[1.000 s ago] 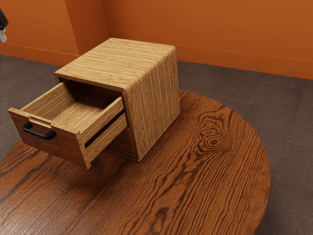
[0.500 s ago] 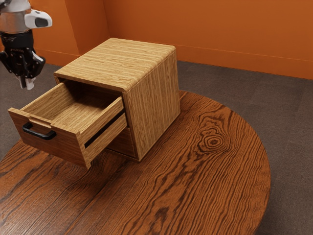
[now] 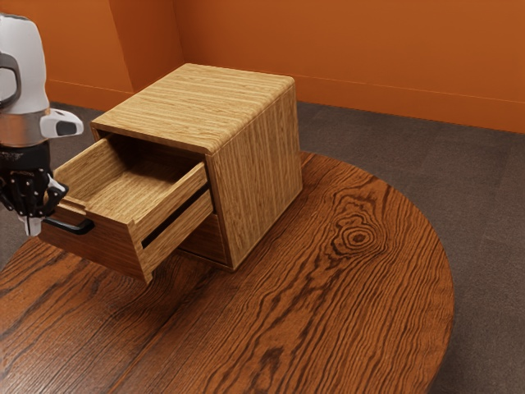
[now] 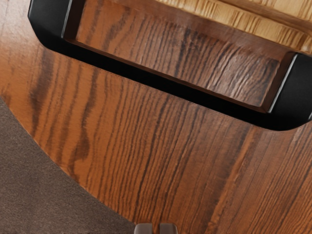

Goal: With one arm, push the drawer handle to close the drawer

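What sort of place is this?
Probably a home or office room, I can't tell which: orange wall, dark carpet-like floor, and a round wooden table bearing a drawer cabinet.

No readable text or numbers

The cabinet [image 3: 254, 164] sits on the surface [image 3: 344, 312], left of the frame's centre. Its upper drawer [image 3: 98, 249] stands out toward the lower left, over the surface; a lower drawer [image 3: 205, 240] lies beneath it, within the cabinet. The handle [image 3: 70, 224] is on the upper drawer's front, near the left edge. The fingers [image 3: 32, 225] are left of the handle, outward of it in the wrist view. Floor [image 3: 484, 213] lies beyond the surface, at right and left; the wall [image 3: 369, 49] runs behind, across the top.
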Controlling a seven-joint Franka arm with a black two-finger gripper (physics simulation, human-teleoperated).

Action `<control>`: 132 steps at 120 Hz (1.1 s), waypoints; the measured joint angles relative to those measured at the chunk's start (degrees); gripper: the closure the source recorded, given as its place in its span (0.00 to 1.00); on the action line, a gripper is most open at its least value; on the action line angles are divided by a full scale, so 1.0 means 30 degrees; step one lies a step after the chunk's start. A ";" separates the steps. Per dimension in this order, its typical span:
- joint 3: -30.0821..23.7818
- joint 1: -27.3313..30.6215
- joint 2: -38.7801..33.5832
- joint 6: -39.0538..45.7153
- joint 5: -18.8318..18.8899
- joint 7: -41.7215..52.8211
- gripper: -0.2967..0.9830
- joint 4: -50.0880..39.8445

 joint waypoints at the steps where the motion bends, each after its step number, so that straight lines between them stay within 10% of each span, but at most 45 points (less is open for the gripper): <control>1: 0.0001 0.0010 -0.0011 0.0057 0.0009 -0.0021 0.84 -0.0045; 132: 0.0448 -0.1674 0.0153 0.9741 0.4195 -0.1208 0.85 -0.2690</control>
